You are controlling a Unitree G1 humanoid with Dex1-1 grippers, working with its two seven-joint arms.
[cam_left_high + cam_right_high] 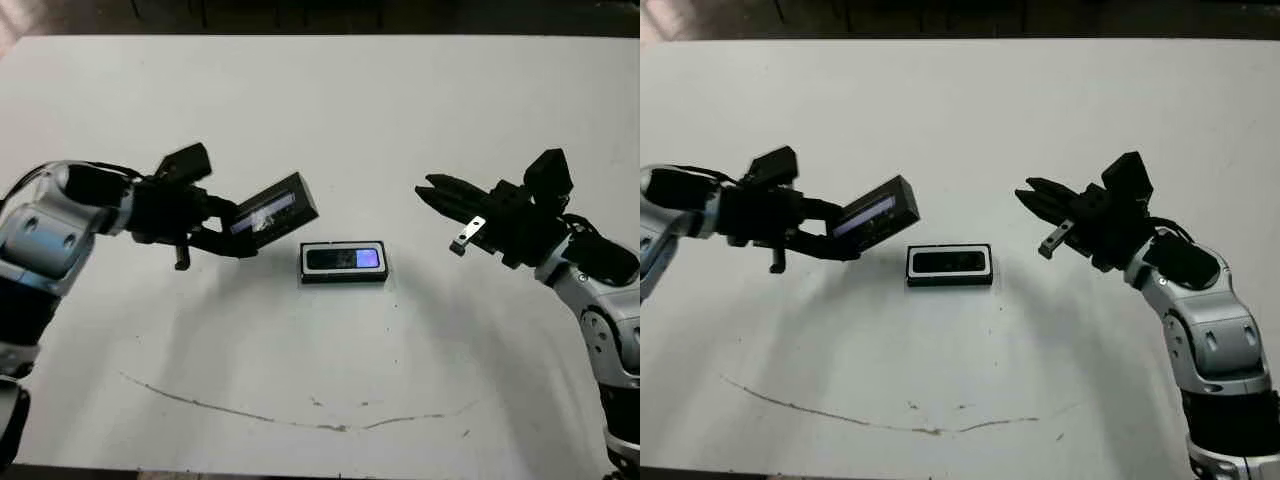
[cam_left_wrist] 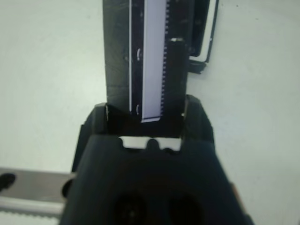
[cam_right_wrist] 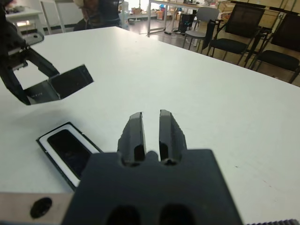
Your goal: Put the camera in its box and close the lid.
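Lid [image 1: 272, 212] hangs tilted in my left fingers [image 1: 225, 238], which pinch it tight, just up and left of the box [image 1: 344, 262]. Its long side lies across the worktop [image 1: 330, 110] with the camera [image 1: 343, 260] inside. My right fingers [image 1: 432, 190] are nearly closed and hold nothing, further off.

white table [image 1: 330, 110] with a thin dark scuff line [image 1: 250, 415]; chairs [image 3: 243, 28] beyond
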